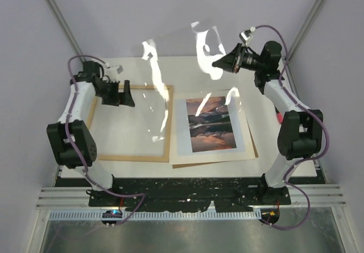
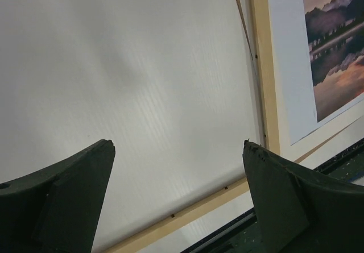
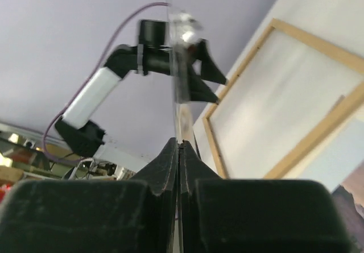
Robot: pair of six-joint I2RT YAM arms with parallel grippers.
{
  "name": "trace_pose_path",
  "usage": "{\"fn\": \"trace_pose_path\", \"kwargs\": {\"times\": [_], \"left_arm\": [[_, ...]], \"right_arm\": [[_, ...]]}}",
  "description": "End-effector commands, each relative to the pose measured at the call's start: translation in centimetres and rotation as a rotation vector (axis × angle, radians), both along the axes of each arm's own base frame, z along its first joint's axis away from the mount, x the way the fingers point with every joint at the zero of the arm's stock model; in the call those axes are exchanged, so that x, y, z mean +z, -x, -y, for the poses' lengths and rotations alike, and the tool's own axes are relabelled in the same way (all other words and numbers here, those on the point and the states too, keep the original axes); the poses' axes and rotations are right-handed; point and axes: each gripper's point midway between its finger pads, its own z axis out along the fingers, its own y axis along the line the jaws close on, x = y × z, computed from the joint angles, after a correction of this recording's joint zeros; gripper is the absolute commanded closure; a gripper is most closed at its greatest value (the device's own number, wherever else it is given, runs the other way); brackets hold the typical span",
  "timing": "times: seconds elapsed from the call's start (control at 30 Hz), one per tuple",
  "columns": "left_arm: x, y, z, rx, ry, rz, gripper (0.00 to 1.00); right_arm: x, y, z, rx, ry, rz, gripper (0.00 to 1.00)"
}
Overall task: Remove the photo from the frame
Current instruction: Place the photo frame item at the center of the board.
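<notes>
Photo lay beside the frame; my right pincer gripped the clear pane aloft, left pincer gaped wide; the pane needed setting down next, I judged.

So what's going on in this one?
The right gripper is clamped on the edge of a thin clear glazing sheet and holds it up in the air above the table. The left gripper hangs open over the large light-wood picture frame, which lies flat. The white sheet with the sunset lake photo is already out, lying beside the frame on a cream mat.
</notes>
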Motion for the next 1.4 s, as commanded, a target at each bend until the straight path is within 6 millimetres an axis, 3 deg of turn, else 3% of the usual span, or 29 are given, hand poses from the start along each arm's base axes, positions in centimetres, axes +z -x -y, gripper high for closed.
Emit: {"fn": "trace_pose_path", "kwargs": {"times": [0.0,0.1,0.2,0.33,0.47,0.57,0.67,0.83,0.93,1.03,1.17,1.27,1.37], "left_arm": [[4.5,2.0,-3.5,0.045,0.125,0.11,0.0],[4.1,3.2,-7.3,0.161,0.093,0.108,0.0],[3.1,4.4,-9.8,0.249,0.092,0.08,0.0],[1.0,6.0,-10.0,0.261,0.117,0.031,0.0],[-0.1,7.4,-9.5,0.244,0.117,0.012,0.0],[-0.3,7.7,-9.7,0.245,0.095,0.012,0.0],[-0.5,7.9,-9.7,0.246,0.096,-0.007,0.0],[-1.2,7.8,-9.2,0.244,0.151,-0.064,0.0],[-1.6,7.5,-8.9,0.248,0.161,-0.079,0.0],[-1.7,7.2,-8.9,0.257,0.154,-0.069,0.0],[-1.6,7.3,-8.8,0.261,0.143,-0.056,0.0],[-1.7,7.6,-8.7,0.259,0.142,-0.062,0.0],[-1.9,8.0,-8.5,0.255,0.142,-0.065,0.0]], "right_arm": [[-9.4,-2.0,-0.1,-0.124,0.069,-0.11,0.92],[-15.6,-2.0,-1.4,-0.194,0.128,-0.169,0.92],[-20.3,0.0,-4.6,-0.194,0.182,-0.205,0.92],[-23.8,-0.7,-7.0,-0.243,0.215,-0.226,0.92],[-27.8,-3.1,-6.4,-0.289,0.304,-0.26,0.92],[-30.9,-3.1,-5.4,-0.32,0.424,-0.316,0.91],[-31.5,-3.2,-5.3,-0.343,0.495,-0.29,0.65],[-30.5,-0.7,-7.7,-0.241,0.586,-0.285,0.4],[-29.7,1.2,-7.7,-0.188,0.687,-0.259,0.29],[-28.8,2.2,-7.6,-0.169,0.76,-0.217,0.24],[-30.5,4.2,-8.0,-0.115,0.86,-0.226,0.21],[-32.6,6.3,-9.2,-0.049,0.895,-0.259,0.2],[-32.9,8.0,-11.4,0.035,0.867,-0.261,0.18]]}}
